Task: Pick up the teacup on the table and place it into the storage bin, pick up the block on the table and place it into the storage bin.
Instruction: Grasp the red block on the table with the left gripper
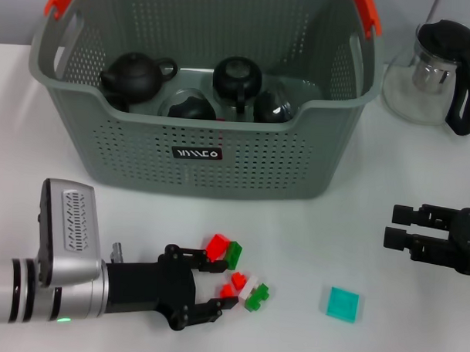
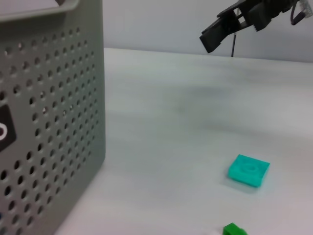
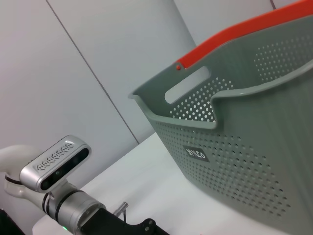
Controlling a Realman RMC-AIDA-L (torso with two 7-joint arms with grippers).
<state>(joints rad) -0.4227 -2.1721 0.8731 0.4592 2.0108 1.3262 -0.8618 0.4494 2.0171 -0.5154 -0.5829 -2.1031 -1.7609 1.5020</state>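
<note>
Small red [image 1: 217, 243], green [image 1: 256, 295] and white blocks lie in a cluster on the white table in front of the storage bin [image 1: 205, 156]. My left gripper [image 1: 223, 282] is open at table height, and its two black fingers reach around that cluster. A flat teal block [image 1: 343, 304] lies to the right and also shows in the left wrist view [image 2: 248, 170]. No teacup shows on the table. Dark teaware [image 1: 134, 76] sits inside the bin. My right gripper [image 1: 398, 227] hovers open at the right, away from everything.
A glass teapot with a black handle [image 1: 435, 71] stands at the back right beside the bin. The bin's perforated wall [image 2: 49, 122] fills one side of the left wrist view. Its orange handle [image 3: 234, 36] shows in the right wrist view.
</note>
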